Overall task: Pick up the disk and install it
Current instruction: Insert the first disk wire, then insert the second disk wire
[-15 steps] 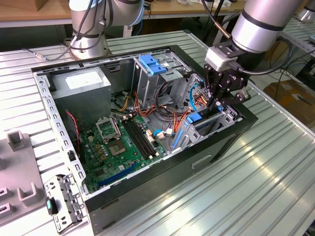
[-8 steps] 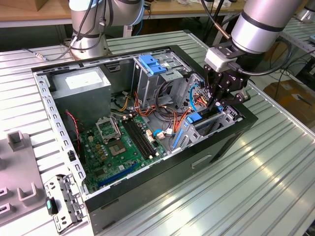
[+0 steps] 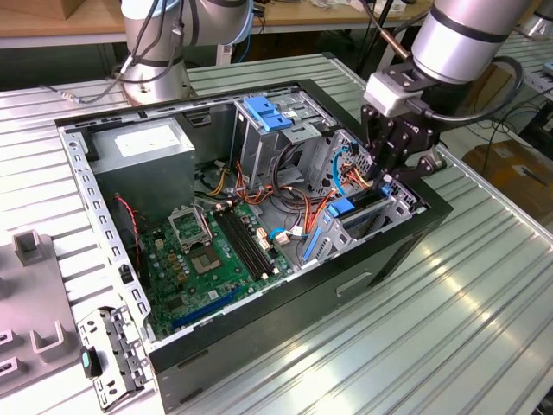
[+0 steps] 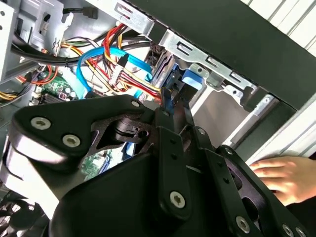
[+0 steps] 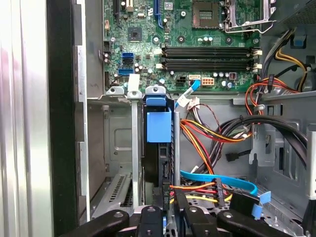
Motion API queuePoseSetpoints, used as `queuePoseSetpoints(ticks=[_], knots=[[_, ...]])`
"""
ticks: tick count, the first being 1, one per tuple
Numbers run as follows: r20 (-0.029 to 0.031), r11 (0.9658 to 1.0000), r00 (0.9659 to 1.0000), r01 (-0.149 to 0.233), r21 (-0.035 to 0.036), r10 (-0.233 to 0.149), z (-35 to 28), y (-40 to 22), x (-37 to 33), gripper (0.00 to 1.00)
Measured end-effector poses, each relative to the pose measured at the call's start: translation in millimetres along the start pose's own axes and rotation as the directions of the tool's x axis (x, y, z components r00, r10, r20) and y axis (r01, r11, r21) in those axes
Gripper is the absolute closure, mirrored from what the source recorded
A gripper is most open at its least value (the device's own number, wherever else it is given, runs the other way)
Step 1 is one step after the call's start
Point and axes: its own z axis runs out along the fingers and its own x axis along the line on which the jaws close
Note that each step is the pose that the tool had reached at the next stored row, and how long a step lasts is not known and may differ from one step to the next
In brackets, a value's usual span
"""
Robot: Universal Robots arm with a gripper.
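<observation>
The disk (image 3: 343,208) stands on edge in the drive bay at the exterior view's right end of the open computer case (image 3: 259,341). Its blue rail tab (image 5: 158,126) and dark narrow body show in the first wrist view. My gripper (image 3: 386,180) reaches down into the bay over the disk's far end. In the second wrist view the two black fingers (image 4: 173,116) come together on a thin blue edge of the disk (image 4: 166,98), just short of its blue tab (image 4: 190,80). The jaws stand almost closed.
Orange, red, yellow and blue cables (image 5: 212,185) crowd beside the bay. A tall metal cage with a blue handle (image 3: 263,112), a grey power supply (image 3: 143,143) and the green motherboard (image 3: 207,259) fill the case. A person's hand (image 4: 281,177) rests just outside the case wall.
</observation>
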Motion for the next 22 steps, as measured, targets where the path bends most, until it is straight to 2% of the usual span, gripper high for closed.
queuePoseSetpoints(ticks=[3,4,7,9,22], knots=[[0.0000,1.0000,1.0000,0.000,0.0000,0.000,-8.6,-0.3,0.0,0.76],[0.0004,1.0000,1.0000,0.000,0.0000,0.000,-9.3,-0.3,0.0,0.76],[0.0012,1.0000,1.0000,0.000,0.0000,0.000,-9.2,-0.3,-0.1,0.77],[0.0011,1.0000,1.0000,0.000,0.0000,0.000,-9.3,-0.3,-0.1,0.89],[0.0025,1.0000,1.0000,0.000,0.0000,0.000,-9.3,-0.3,0.0,0.89]])
